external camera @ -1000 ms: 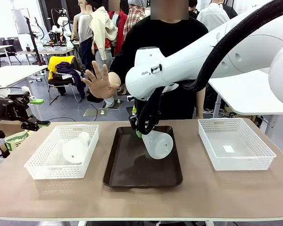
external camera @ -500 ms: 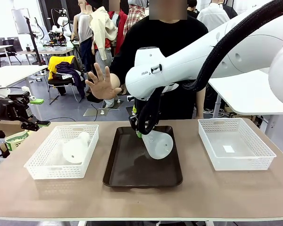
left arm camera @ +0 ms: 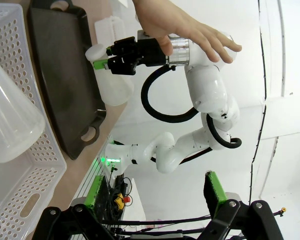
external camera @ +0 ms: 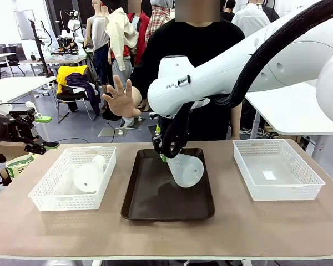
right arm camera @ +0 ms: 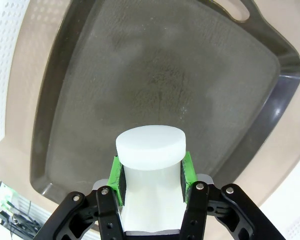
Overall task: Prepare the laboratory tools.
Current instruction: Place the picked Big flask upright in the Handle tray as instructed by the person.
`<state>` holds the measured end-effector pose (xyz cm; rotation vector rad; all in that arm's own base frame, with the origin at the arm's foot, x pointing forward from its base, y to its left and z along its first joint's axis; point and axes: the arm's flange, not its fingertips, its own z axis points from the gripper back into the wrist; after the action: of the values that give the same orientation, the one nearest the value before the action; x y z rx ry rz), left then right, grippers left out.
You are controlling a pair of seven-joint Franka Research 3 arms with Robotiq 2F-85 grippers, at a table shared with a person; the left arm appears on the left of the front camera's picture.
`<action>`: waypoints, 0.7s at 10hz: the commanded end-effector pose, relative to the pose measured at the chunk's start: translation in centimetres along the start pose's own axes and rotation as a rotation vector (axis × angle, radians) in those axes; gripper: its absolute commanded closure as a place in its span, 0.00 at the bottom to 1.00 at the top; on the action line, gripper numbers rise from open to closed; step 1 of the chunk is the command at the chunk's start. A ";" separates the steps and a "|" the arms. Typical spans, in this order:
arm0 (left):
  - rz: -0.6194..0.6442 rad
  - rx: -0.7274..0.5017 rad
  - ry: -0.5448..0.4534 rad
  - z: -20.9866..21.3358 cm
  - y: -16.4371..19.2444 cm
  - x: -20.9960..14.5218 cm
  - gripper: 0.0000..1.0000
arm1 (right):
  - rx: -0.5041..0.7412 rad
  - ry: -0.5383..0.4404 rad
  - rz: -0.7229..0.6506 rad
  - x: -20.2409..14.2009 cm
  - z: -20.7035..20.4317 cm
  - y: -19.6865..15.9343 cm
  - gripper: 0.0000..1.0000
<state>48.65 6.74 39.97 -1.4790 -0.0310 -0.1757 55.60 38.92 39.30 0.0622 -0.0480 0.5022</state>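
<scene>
Right tool (external camera: pixel 164 155) gripping tilted flask (external camera: pixel 186 170) by its neck over dark tray (external camera: pixel 150 206), left tool (external camera: pixel 46 132) hanging open, empty.

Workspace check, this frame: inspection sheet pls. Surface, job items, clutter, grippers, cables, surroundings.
Surface: wooden table; dark tray in the middle, left basket and right basket beside it.
Job's things: tilted flask over the tray, gripped at the neck; contact with the tray cannot be told; second flask lies on its side in the left basket.
Clutter: nothing seen.
Grippers: right gripper shut on the tilted flask; left gripper open, empty, off the table's left edge.
Cables: black hose along the right arm, above the table.
Surroundings: person at the far side, one hand raised open; other tables and a chair behind.
</scene>
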 end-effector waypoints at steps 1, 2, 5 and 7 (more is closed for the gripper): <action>-0.003 0.015 0.008 0.2 -0.1 -0.2 0.00 | -0.001 -0.004 -0.002 0.0 0.1 0.0 1.00; -0.003 0.015 0.008 0.2 -0.1 -0.2 0.00 | -0.001 -0.004 -0.002 0.0 0.1 0.0 1.00; -0.003 0.015 0.008 0.2 -0.1 -0.2 0.00 | -0.001 -0.004 -0.002 0.0 0.1 0.0 1.00; -0.003 0.015 0.008 0.2 -0.1 -0.2 0.00 | -0.001 -0.004 -0.002 0.0 0.1 0.0 1.00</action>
<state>48.65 6.74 39.97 -1.4790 -0.0310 -0.1757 55.60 38.92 39.30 0.0622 -0.0480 0.5022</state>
